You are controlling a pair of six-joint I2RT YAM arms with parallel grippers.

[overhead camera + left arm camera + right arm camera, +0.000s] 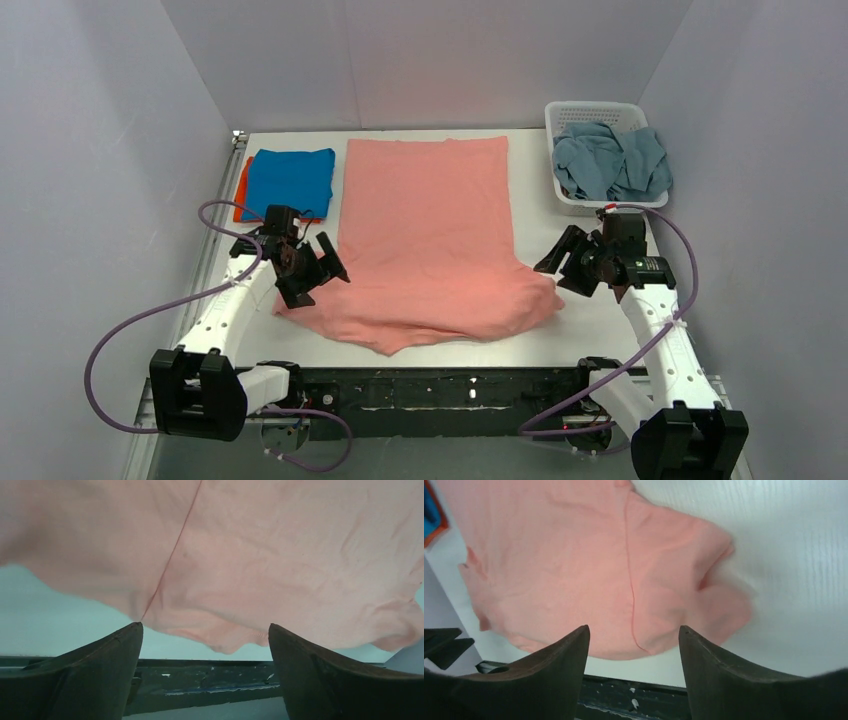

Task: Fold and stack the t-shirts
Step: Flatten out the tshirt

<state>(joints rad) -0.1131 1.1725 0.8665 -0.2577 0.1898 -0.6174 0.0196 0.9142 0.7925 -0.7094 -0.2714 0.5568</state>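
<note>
The salmon-pink t-shirt point(430, 235) lies spread flat in the middle of the table, its near end bunched and wavy. It fills the left wrist view point(260, 555) and the right wrist view point(574, 565). My left gripper point(312, 272) is open and empty at the shirt's near left corner. My right gripper point(565, 265) is open and empty just beside the shirt's near right corner. A folded bright blue t-shirt point(290, 180) lies on an orange t-shirt point(241, 190) at the back left. A dusty grey-blue t-shirt point(610, 160) is crumpled in the basket.
The white perforated basket point(596, 112) stands at the back right corner. The black front rail point(440, 385) runs along the table's near edge. White walls close in the table on the left, back and right.
</note>
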